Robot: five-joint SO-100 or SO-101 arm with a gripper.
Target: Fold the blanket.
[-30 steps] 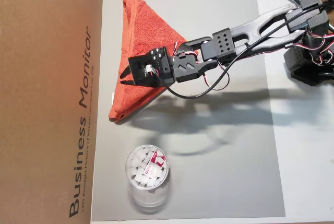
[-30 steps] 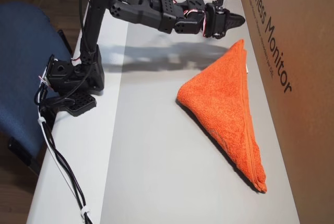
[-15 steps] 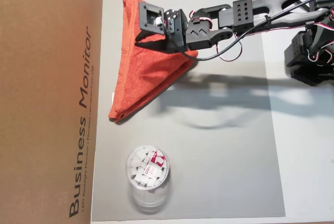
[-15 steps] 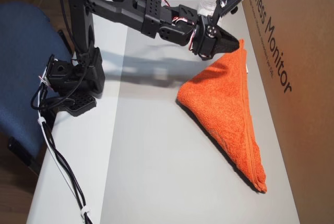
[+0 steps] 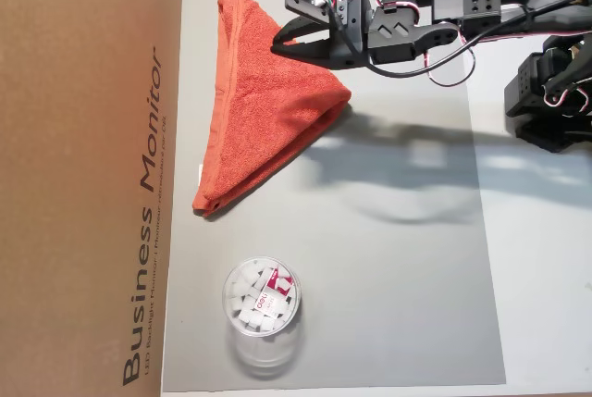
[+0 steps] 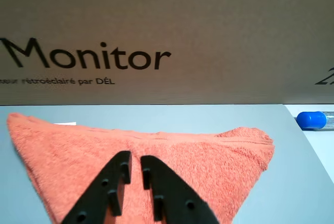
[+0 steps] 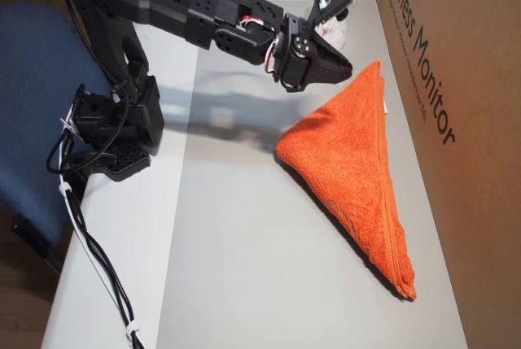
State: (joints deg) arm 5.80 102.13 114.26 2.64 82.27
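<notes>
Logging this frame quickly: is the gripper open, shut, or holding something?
Gripper: nearly shut, a thin gap between the fingers, holding nothing; it hangs above the blanket.

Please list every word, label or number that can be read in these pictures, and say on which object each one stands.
"Business Monitor": on the brown cardboard box, in large dark letters; the wrist view shows only "Monitor".
"rétroéclairé par DÉL": small line below it on the box, read in the wrist view; its start is cut off.
Red label inside the clear plastic cup: too small to read.
The blanket and gripper bear no text.
</notes>
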